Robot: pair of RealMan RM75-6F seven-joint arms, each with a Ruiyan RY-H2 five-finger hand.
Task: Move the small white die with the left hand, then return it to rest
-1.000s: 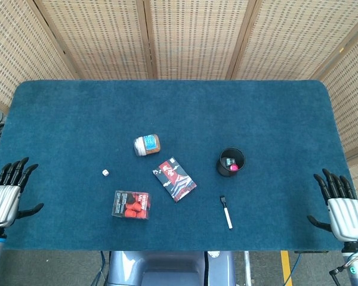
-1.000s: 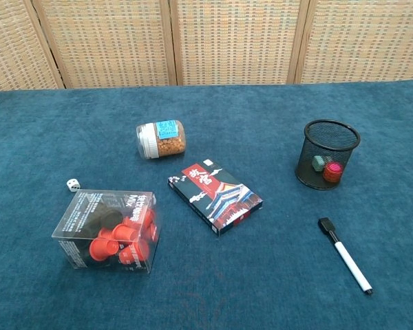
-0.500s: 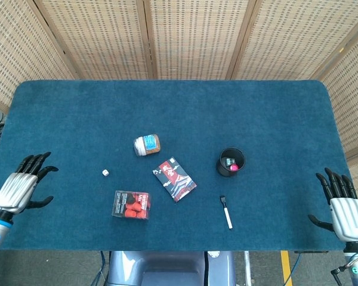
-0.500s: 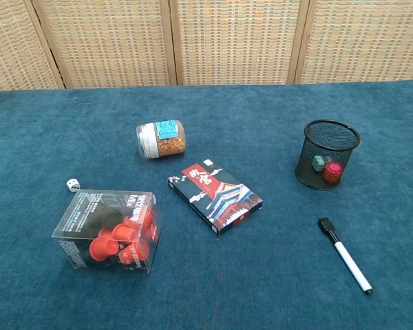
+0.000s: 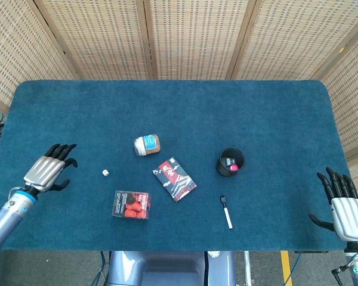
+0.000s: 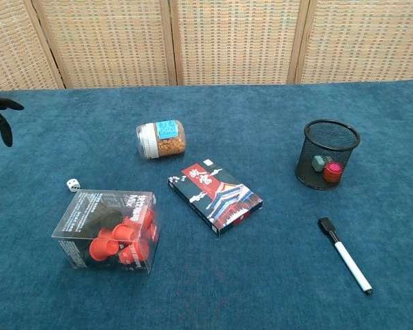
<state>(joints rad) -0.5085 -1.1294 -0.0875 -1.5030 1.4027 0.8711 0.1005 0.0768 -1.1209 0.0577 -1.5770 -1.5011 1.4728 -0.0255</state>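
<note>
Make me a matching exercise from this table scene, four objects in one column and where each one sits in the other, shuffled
Things:
1. white die
2. marker pen
3. snack jar
4. left hand

Places:
A. lying on its side, beyond the card box
B. nearer the front edge than the mesh cup
C. open, left of the die, touching nothing
D. on the cloth just behind the clear box of red caps

Pairs: 1-D, 2-B, 3-A, 4-C
</note>
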